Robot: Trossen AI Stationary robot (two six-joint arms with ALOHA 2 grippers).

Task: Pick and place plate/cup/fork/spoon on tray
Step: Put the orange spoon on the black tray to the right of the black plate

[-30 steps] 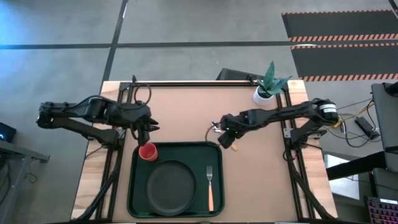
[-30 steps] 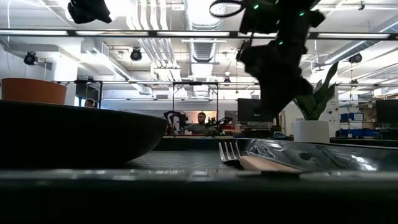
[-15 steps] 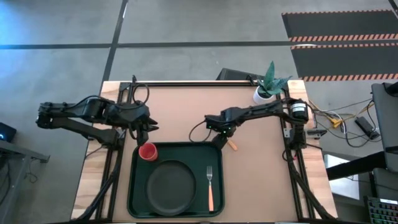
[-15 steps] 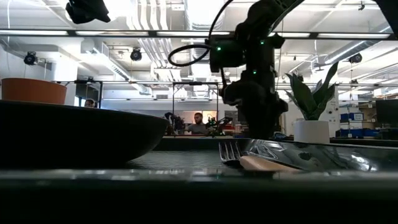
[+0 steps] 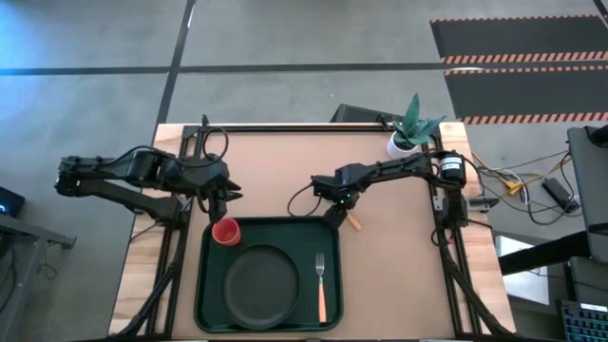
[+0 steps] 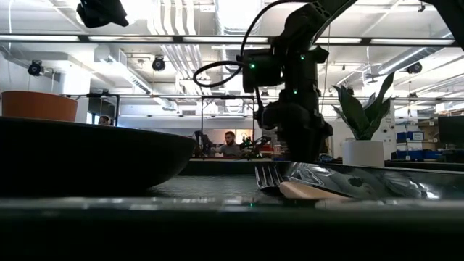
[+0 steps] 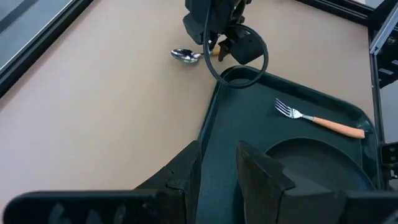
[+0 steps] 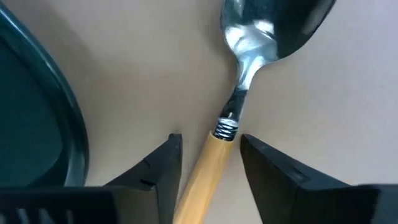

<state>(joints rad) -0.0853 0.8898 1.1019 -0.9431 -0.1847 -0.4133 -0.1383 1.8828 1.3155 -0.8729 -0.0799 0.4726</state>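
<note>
The orange-handled spoon [image 8: 217,155] lies flat on the table just past the far right corner of the dark green tray [image 5: 211,294]. My right gripper [image 8: 208,140] is low over it and open, with one finger on each side of the handle where it joins the metal neck. A gap shows on both sides. The dark plate [image 5: 261,285], the fork [image 5: 321,285] and the red cup [image 5: 225,232] sit on the tray. My left gripper [image 5: 226,195] is open and empty, just beyond the cup at the tray's far left corner.
A white pot with a green plant [image 5: 404,142] stands at the table's far right. Bare table lies between the two arms, beyond the tray. In the left wrist view the spoon's bowl [image 7: 183,55] points away from the tray's corner.
My right gripper has gone toward the table's left and down, to the spoon. It now stands low over the spoon's handle. The spoon has stayed where it was.
</note>
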